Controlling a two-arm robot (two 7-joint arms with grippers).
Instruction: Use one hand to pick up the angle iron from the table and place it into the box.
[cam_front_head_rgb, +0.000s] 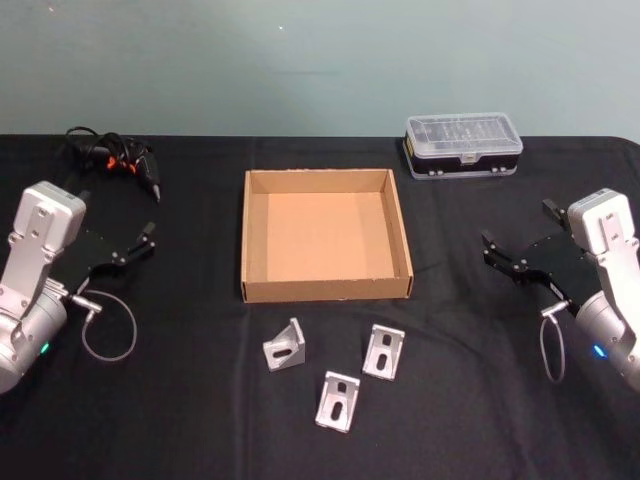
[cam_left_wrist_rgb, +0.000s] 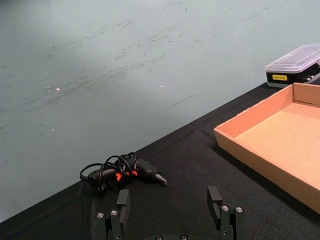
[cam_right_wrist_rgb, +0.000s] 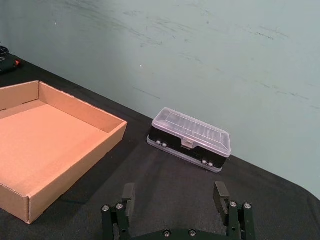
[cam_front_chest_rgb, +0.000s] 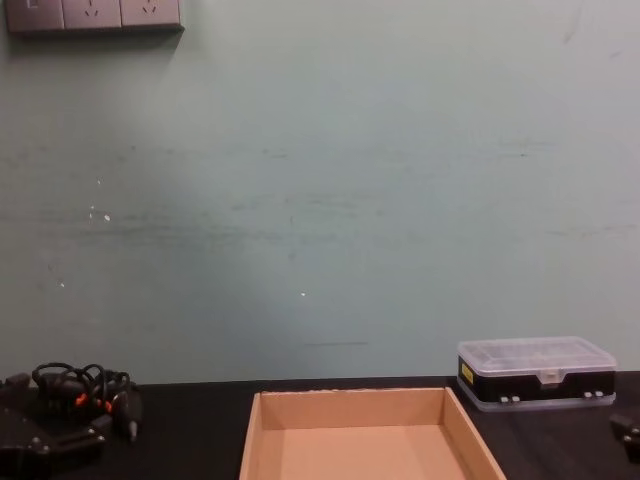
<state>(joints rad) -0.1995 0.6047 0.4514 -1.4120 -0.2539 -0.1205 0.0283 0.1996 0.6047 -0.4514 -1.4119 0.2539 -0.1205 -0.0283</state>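
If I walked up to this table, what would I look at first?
Probably the empty tan cardboard box in the middle of the black table, bright against the dark. Just in front of it lie three shiny angle irons: one left, one right, one nearest the robot. The left gripper and the right gripper are open, one on each side.

3 angle irons (cam_front_head_rgb: 285, 346) (cam_front_head_rgb: 384, 351) (cam_front_head_rgb: 339, 400), 1 box (cam_front_head_rgb: 325, 290), 1 case (cam_front_head_rgb: 463, 145)
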